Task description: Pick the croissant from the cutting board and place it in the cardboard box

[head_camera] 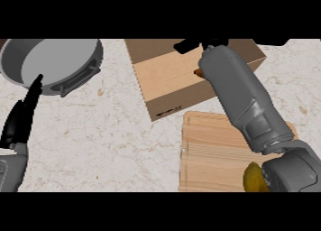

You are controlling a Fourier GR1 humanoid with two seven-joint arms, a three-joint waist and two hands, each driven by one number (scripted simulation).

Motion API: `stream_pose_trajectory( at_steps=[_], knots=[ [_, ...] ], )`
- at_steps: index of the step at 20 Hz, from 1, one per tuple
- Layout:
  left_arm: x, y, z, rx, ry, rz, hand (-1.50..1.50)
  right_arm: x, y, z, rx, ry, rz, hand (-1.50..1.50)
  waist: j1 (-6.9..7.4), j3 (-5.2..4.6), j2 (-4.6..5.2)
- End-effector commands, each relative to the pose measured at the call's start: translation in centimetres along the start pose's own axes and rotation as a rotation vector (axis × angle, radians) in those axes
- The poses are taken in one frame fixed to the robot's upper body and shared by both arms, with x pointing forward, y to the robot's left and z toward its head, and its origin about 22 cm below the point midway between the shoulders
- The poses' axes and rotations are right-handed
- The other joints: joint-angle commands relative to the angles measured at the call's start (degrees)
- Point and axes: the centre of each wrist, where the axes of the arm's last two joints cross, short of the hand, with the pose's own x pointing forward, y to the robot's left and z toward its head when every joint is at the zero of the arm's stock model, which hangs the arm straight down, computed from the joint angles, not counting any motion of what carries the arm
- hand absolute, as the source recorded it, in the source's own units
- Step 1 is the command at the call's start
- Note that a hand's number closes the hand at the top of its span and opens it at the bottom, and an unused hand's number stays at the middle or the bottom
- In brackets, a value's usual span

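Note:
The cardboard box (170,85) stands at the back centre of the counter. My right forearm reaches from the lower right across the cutting board (210,153) and over the box. The right hand (202,45) hangs above the box's top, palm down. A small orange-brown piece of the croissant (198,72) peeks out at the forearm's left edge, just under the hand, which has let go of it. The arm hides the remainder of the croissant. My left hand (18,122) rests open at the left edge with its fingers up.
A grey pan (30,54) sits at the back left, close to the left hand's fingertips. An olive-yellow rounded item (254,178) lies on the board's near right corner, beside my right elbow. Pale marble counter (103,135) lies between the pan and the board.

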Motion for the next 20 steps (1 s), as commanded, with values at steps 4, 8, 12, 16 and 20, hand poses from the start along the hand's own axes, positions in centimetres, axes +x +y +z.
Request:
stream_pose_trajectory(
  at_steps=[4, 8, 12, 16, 20],
  knots=[
    [0.3, -0.5, 0.2, -0.009, 0.011, 0.004, 0.00, 0.3, -0.8, -0.4, -0.148, -0.093, -0.147, -1.50, -0.06, 0.07, -0.23],
    [-0.6, -0.7, 0.5, 0.006, 0.030, 0.015, 0.00, -0.2, -3.1, -1.3, -0.251, -0.106, -0.274, -1.50, -1.44, 0.06, -0.65],
    [-1.5, -0.5, 1.4, 0.030, 0.046, 0.001, 0.00, -3.2, -2.2, -1.2, -0.256, -0.118, -0.337, -1.50, -2.34, 0.05, -1.15],
    [-2.3, 0.5, 1.3, 0.040, 0.071, 0.006, 0.00, -4.8, -4.3, -1.9, -0.267, -0.133, -0.432, -1.50, -4.06, 0.02, -1.79],
    [-4.0, 1.1, 3.9, 0.047, 0.082, -0.002, 0.00, -8.2, -8.0, -3.0, -0.303, -0.084, -0.429, -1.50, -4.43, 0.00, -2.22]
  ],
)
